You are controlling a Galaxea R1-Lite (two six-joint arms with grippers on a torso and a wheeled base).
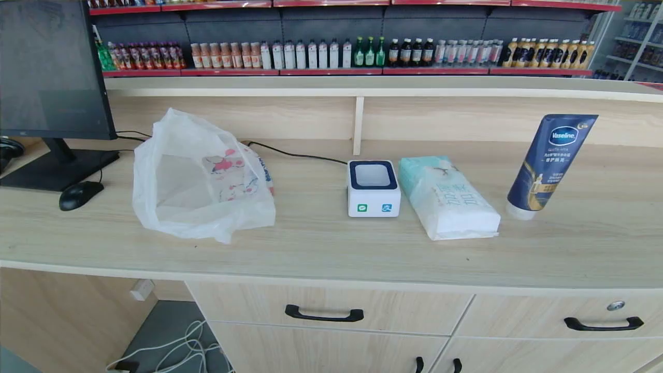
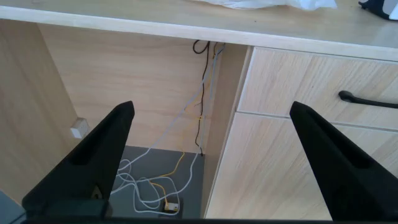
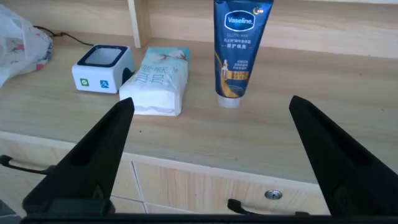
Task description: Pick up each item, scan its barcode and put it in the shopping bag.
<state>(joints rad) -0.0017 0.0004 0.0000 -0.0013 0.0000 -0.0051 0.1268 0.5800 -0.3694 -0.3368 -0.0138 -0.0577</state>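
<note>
A white plastic shopping bag (image 1: pixel 199 178) lies open on the counter's left half, with a pink and blue print on it. The white barcode scanner (image 1: pixel 373 187) stands mid-counter. Right of it lies a white and teal tissue pack (image 1: pixel 446 197), and a dark blue lotion tube (image 1: pixel 551 165) stands on its cap further right. From the right wrist view I see the scanner (image 3: pixel 101 67), tissue pack (image 3: pixel 158 81) and tube (image 3: pixel 236 51); my right gripper (image 3: pixel 210 162) is open and points forward at the counter. My left gripper (image 2: pixel 211 162) is open, low before the cabinet under the counter.
A monitor (image 1: pixel 49 72) on its stand and a black mouse (image 1: pixel 78 195) occupy the counter's far left. A raised back ledge with a divider (image 1: pixel 357 124) runs behind. Drawers with black handles (image 1: pixel 323 314) sit below. Loose cables (image 2: pixel 155 186) lie on the floor.
</note>
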